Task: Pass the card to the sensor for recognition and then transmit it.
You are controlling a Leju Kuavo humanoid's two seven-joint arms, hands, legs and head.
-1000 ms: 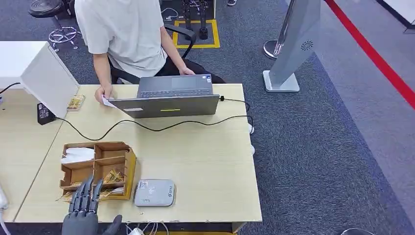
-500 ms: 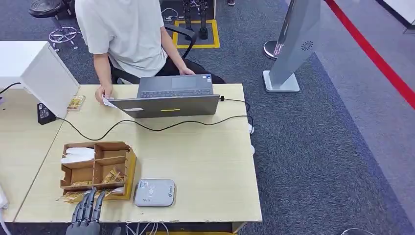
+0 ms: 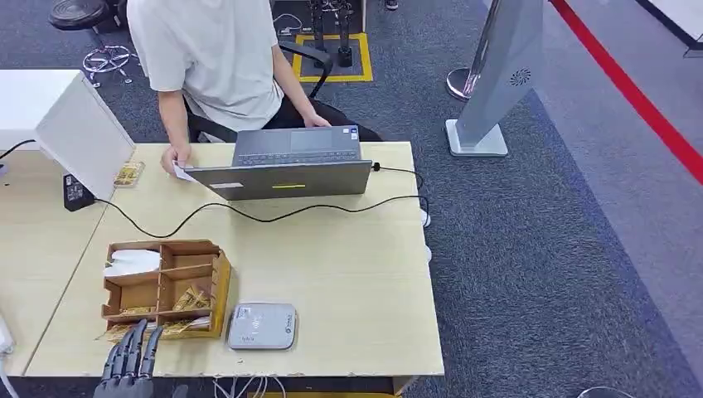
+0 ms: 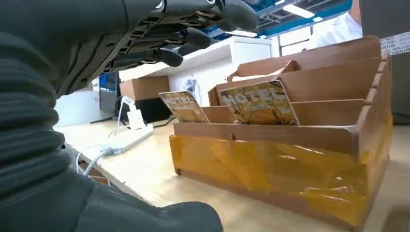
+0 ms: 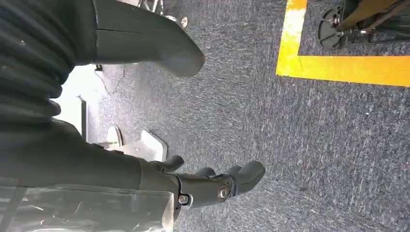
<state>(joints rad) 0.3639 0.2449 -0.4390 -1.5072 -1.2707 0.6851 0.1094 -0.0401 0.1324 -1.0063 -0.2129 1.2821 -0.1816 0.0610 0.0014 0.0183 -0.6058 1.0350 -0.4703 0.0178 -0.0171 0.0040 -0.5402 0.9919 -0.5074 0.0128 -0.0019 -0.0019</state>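
A: What has been altered around the box [image 3: 166,286]?

B: The left hand [image 3: 128,365] has been drawn back from over the box's near compartments to the tabletop [image 3: 348,274] edge just short of it. Its fingers [image 4: 193,36] are stretched out and apart, and nothing is held.

A: So no card has been taken?

B: None. The cards [image 4: 261,104] are left standing in the box's near compartments, printed faces up, with the fingers poised above and short of them. The sensor [image 3: 261,326] lies just beside the box, untouched.

A: And the right hand [image 5: 212,186]?

B: It is hung over the carpet, well away from the box, open and empty.

A: What is meant for the task?

B: Probably a re-aim; the pick is still to be made, then the scan and the handover.
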